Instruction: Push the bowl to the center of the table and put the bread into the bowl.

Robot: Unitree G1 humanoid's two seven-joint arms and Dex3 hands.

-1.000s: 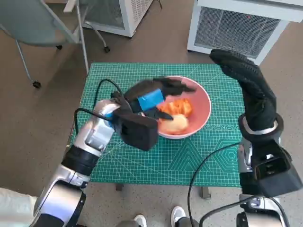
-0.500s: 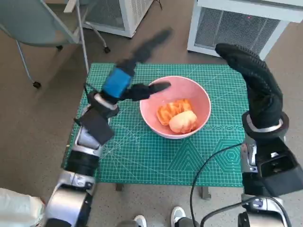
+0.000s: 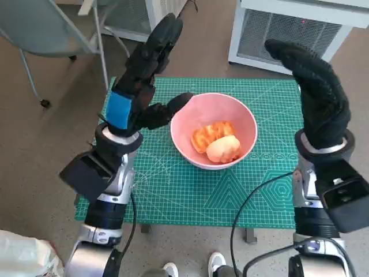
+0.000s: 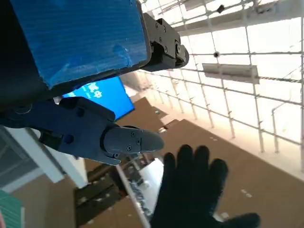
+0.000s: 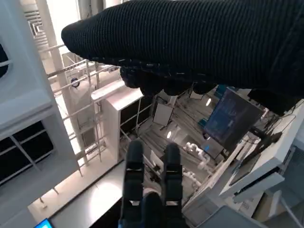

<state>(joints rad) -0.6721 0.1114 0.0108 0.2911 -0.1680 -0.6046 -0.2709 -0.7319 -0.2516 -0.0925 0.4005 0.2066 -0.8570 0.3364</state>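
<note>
The pink bowl [image 3: 214, 129] sat near the middle of the green cutting mat [image 3: 173, 190] that covered the table, and the bread [image 3: 218, 142] lay inside it as 2 pieces touching each other: an orange, ridged piece and a paler, smooth, rounded piece. Judged from that layout, both parts of the task appeared complete, since the bowl was about central and the bread was contained. The left hand [image 3: 141, 78] was raised above the mat's left edge, fingers spread and extended upward, thumb pointing toward the bowl rim; it held nothing. The right hand [image 3: 314, 95] was raised beside the table's right edge, its gloved fingers extended and lightly curved over, also empty. Both hands stood apart from the bowl, which read as a clearance posture: with the bread placed, neither hand needed contact, and lifting them kept the rim from being knocked. In the left wrist view, the blue-taped back and hard black plastic fingers [image 4: 121, 141] pointed up toward a glazed ceiling, with the gloved right hand visible opposite. In the right wrist view, the knitted glove showed a ribbed, soft texture, in contrast to the rigid left hand seen opposite. The bowl looked smooth, glossy and deep-walled; the mat was matte with a printed grid.
</note>
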